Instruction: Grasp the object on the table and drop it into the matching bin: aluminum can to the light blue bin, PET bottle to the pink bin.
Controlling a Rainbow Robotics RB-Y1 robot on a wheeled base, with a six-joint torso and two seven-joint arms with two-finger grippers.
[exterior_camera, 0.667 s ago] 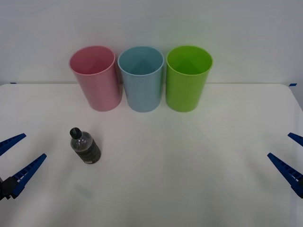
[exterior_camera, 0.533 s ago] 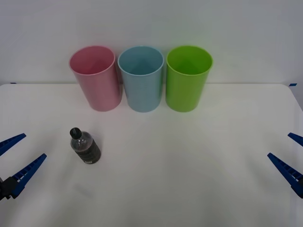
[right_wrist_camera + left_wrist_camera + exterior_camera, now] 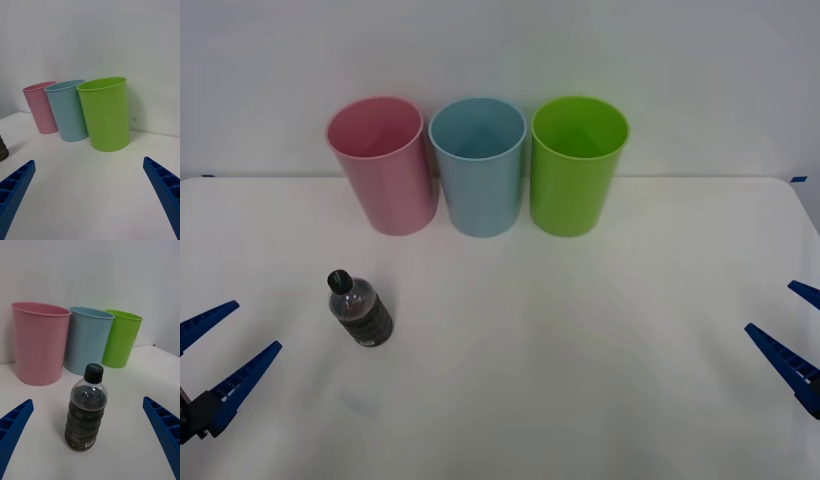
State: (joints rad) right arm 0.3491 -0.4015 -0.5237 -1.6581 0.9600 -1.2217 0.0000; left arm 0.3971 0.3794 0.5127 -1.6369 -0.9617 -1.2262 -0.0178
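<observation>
The PET bottle [image 3: 359, 309] stood upright on the white table [image 3: 580, 330], toward the left and nearer than the row of bins, well apart from them. Its black cap [image 3: 93, 372] was screwed on, and the ribbed clear body showed dark contents with a dark label low down. Nothing touched it.

The left gripper [image 3: 215, 350] hung well above the near left edge of the table, to the left of the bottle and apart from it. Its blue ribbed fingers [image 3: 13, 423] were spread wide and held nothing; in the left wrist view the bottle stood between and beyond them.

Along the far side of the table, against the white wall, three tall bins stood upright in a row, close beside one another: the pink bin [image 3: 382, 166] on the left, the light blue bin [image 3: 478, 168] in the middle, and a lime green bin [image 3: 575, 167] on the right.

The right gripper [image 3: 798, 338] sat at the near right edge of the table, well away from the bottle, its fingers [image 3: 165, 187] also spread and empty.
</observation>
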